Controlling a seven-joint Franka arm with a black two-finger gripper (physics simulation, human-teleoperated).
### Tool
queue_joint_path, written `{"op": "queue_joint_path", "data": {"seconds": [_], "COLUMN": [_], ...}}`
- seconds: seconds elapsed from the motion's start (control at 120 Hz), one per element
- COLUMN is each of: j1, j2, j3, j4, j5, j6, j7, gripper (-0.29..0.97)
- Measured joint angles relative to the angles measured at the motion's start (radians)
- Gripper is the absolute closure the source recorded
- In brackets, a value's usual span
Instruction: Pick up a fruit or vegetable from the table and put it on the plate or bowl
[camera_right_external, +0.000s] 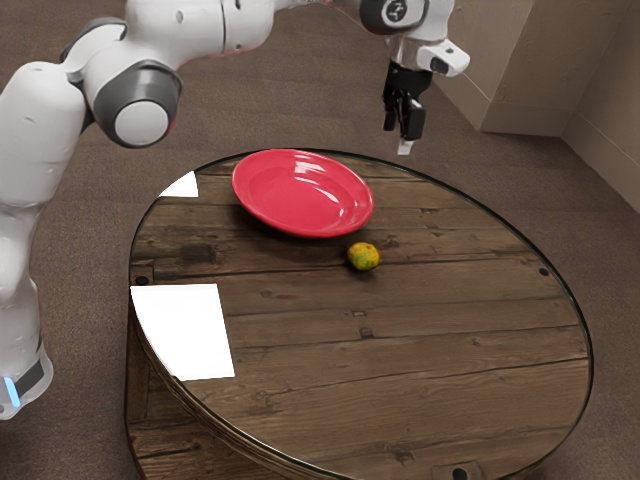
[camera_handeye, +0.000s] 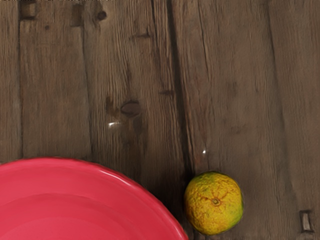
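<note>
A small yellow-orange citrus fruit with green patches (camera_right_external: 363, 256) lies on the round wooden table, just off the near rim of a red plate (camera_right_external: 302, 190). Fruit and plate are close but apart. My black gripper (camera_right_external: 400, 135) hangs high above the table's far edge, beyond the plate and fruit, with its fingers open and nothing between them. In the wrist view the fruit (camera_handeye: 214, 202) sits beside the curved rim of the red plate (camera_handeye: 75, 200), both far below my hand.
The table (camera_right_external: 400, 340) is dark planked wood with a metal rim. Two flat white patches lie on it, one large (camera_right_external: 182, 330) at the exterior view's left and one small (camera_right_external: 180, 186) beside the plate. A beige wall corner (camera_right_external: 540, 70) stands behind.
</note>
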Motion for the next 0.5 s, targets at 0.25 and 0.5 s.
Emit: {"op": "queue_joint_path", "data": {"seconds": [0.25, 0.5], "j1": [0.010, 0.011], "j2": [-0.002, 0.030], "j3": [0.031, 0.049], "j4": [-0.005, -0.038], "j5": [-0.030, -0.047], "j6": [0.000, 0.038], "j7": [0.044, 0.046], "gripper": [0.00, 0.00]}}
